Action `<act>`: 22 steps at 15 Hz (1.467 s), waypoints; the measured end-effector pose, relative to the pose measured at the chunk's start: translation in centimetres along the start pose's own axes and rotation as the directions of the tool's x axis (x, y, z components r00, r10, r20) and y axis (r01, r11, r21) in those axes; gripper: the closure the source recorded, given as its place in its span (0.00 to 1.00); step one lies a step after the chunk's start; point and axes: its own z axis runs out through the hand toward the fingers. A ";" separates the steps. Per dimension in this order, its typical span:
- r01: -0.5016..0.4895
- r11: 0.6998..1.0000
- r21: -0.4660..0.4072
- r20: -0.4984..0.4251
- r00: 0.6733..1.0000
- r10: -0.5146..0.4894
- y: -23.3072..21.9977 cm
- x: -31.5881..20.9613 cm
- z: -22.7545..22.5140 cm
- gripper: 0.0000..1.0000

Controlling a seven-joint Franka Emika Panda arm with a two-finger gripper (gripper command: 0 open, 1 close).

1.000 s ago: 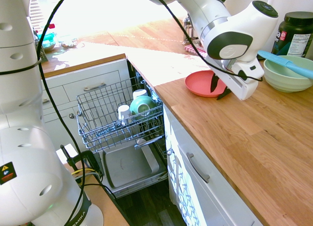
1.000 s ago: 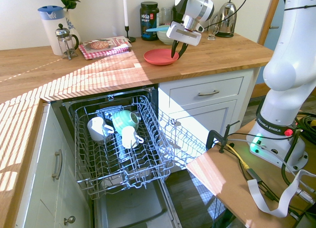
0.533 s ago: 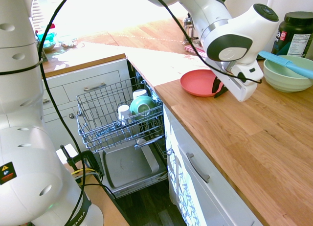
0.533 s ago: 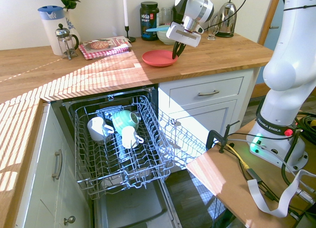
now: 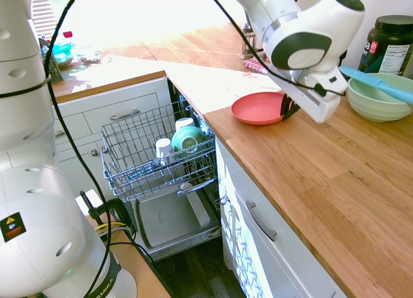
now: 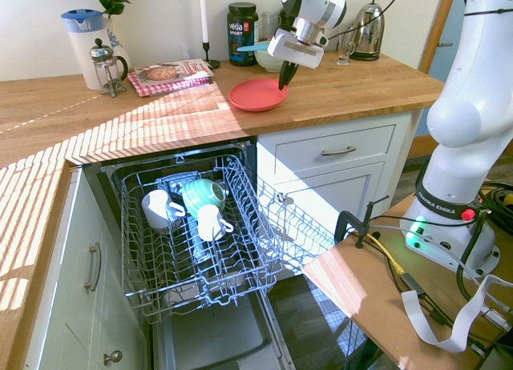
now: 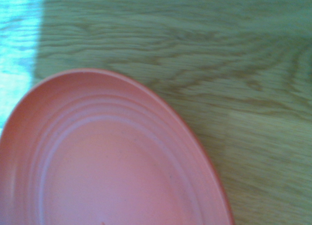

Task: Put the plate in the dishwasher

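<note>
First exterior view: right of centre, the gripper (image 5: 288, 108) is clenched on the right rim of the coral plate (image 5: 257, 108), which is tilted just above the wooden counter (image 5: 322, 175).

Second exterior view: upper centre, same grasp; the dishwasher (image 6: 192, 226) stands open at lower left.

Wrist view: the plate fills the lower left, over wood grain.

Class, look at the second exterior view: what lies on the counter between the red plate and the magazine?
Nothing: between the plate and the magazine lies bare, sunlit wooden counter.
</note>
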 end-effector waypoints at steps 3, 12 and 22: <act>0.141 0.987 -0.072 -0.101 0.984 -0.147 -7.2 -8.6 -5.7 1.00; 0.440 0.814 -0.378 -0.443 0.687 -0.577 -18.5 -48.5 2.6 1.00; 0.392 0.496 -0.775 -0.408 0.289 -0.866 -15.1 -60.8 28.1 1.00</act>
